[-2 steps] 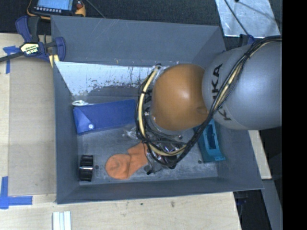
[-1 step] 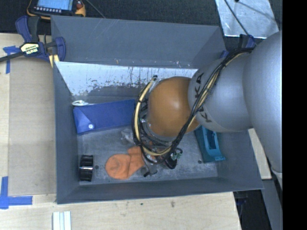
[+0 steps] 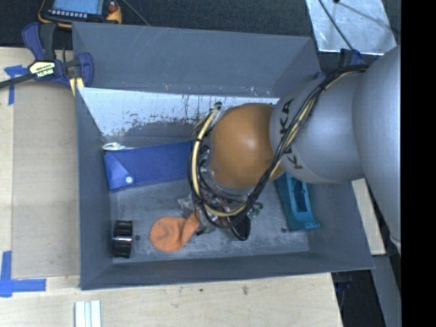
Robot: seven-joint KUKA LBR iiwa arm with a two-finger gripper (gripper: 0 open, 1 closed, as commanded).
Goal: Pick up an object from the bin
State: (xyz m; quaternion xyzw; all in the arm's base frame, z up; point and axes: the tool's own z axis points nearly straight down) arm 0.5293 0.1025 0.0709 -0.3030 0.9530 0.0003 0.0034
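the end effector (image 3: pixel 204 218) sits just right of an orange lump (image 3: pixel 172 234), a black roll (image 3: pixel 122 238) left of that lump; open or closed, i cannot tell.

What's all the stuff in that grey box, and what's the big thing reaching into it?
bin: one, grey metal, holds everything below
flat pack: one, blue, on the floor left of centre, towards the back wall
small cylinder: one, black, front left corner
soft lump: one, orange, front centre, right beside the arm's tip
block: one, teal-blue, right side, partly under the arm
arm: one, silver-grey, reaching in from the right
wrist cover: one, orange-brown dome, mid-bin
cables: several, black and yellow, looped round the cover
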